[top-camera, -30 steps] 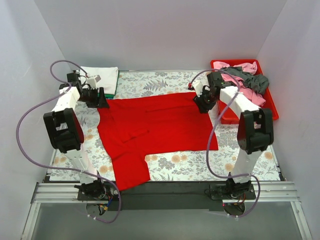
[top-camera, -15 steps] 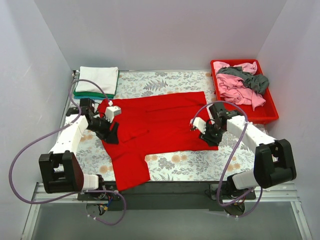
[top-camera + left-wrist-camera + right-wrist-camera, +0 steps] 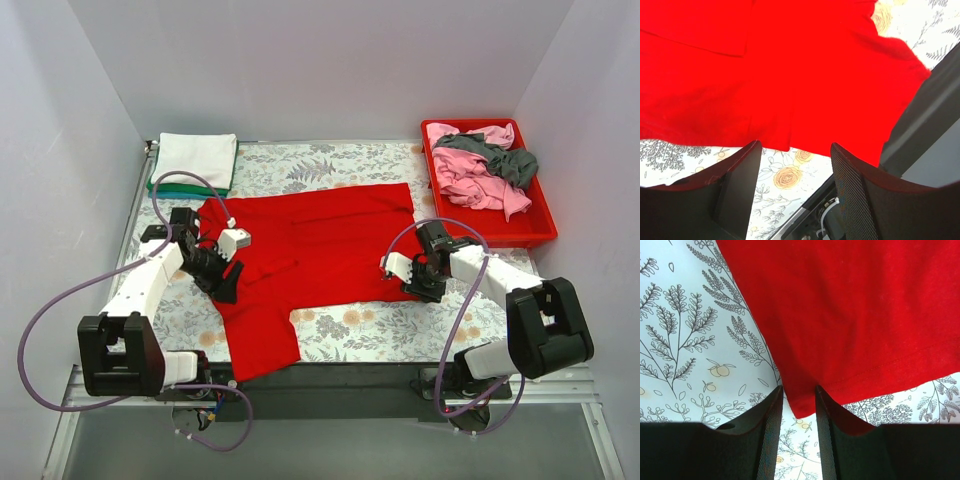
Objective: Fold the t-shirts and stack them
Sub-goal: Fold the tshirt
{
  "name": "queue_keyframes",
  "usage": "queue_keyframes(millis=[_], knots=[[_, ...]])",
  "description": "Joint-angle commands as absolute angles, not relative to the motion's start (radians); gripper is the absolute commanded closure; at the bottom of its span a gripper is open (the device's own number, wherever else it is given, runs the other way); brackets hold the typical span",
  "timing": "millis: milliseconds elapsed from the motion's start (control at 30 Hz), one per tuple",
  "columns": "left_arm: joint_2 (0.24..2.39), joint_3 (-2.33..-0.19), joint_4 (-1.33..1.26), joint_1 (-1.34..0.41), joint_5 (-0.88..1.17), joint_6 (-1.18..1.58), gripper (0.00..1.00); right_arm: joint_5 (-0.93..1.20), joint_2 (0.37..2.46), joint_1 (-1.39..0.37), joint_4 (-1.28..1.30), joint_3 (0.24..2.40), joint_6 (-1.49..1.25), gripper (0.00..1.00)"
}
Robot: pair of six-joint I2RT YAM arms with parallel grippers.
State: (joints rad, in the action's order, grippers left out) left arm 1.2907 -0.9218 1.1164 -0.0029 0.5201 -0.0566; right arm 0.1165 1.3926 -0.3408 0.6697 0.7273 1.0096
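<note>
A large bright red t-shirt (image 3: 320, 240) lies spread on the floral table cover, one part reaching toward the near edge. My left gripper (image 3: 224, 288) is open and empty, low over the shirt's left side; in the left wrist view (image 3: 795, 150) its jaws frame the shirt's edge (image 3: 790, 65) and bare cover. My right gripper (image 3: 428, 290) is at the shirt's near right corner. In the right wrist view (image 3: 797, 392) its jaws stand a little apart with the red corner (image 3: 850, 315) between them. A folded white t-shirt (image 3: 198, 155) sits on a green one (image 3: 185, 188) at the back left.
A rigid red tray (image 3: 540, 228) at the back right holds crumpled pink (image 3: 470, 175) and dark grey (image 3: 505, 160) t-shirts. The floral cover (image 3: 330, 165) spans the table. A black rail (image 3: 340, 375) runs along the near edge. Grey walls close in three sides.
Both arms have come from the shirt's far corners down to its near part. The left gripper moved near and right; the right gripper settled at the near right corner. The shirt lies flat.
</note>
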Motion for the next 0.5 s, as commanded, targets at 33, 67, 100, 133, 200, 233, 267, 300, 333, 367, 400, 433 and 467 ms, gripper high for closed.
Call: queue_keyframes(millis=[33,67,100,133,200,233,267,300,333,367,400,433,467], knots=[[1.236,-0.884,1.111,-0.043,0.485,-0.091,0.43,0.097,1.388,-0.347,0.629,0.701,1.060,0.62],[1.232,-0.876,1.109,-0.049,0.474,-0.097,0.43,0.094,1.388,-0.348,0.621,0.695,1.061,0.62],[1.229,-0.867,1.108,-0.069,0.468,-0.097,0.43,0.089,1.391,-0.348,0.612,0.690,1.066,0.63],[1.224,-0.850,1.101,-0.080,0.462,-0.097,0.43,0.083,1.393,-0.347,0.603,0.683,1.068,0.66],[1.209,-0.830,1.085,-0.115,0.442,-0.097,0.43,0.075,1.396,-0.350,0.591,0.672,1.069,0.77],[1.204,-0.812,1.080,-0.130,0.433,-0.098,0.43,0.074,1.402,-0.348,0.585,0.672,1.068,0.84],[1.195,-0.802,1.074,-0.161,0.422,-0.100,0.44,0.074,1.404,-0.350,0.584,0.673,1.068,0.87],[1.190,-0.792,1.062,-0.175,0.396,-0.107,0.44,0.075,1.404,-0.350,0.587,0.673,1.065,0.89],[1.184,-0.778,1.051,-0.190,0.381,-0.107,0.45,0.080,1.402,-0.351,0.589,0.675,1.063,0.92],[1.174,-0.755,1.039,-0.205,0.361,-0.109,0.46,0.081,1.402,-0.353,0.591,0.676,1.063,0.94],[1.169,-0.741,1.019,-0.236,0.344,-0.113,0.48,0.084,1.402,-0.354,0.600,0.686,1.063,0.95],[1.169,-0.730,1.012,-0.250,0.309,-0.120,0.49,0.087,1.404,-0.357,0.603,0.692,1.055,0.99],[1.164,-0.709,1.005,-0.271,0.292,-0.124,0.51,0.089,1.407,-0.357,0.606,0.698,1.052,0.99]])
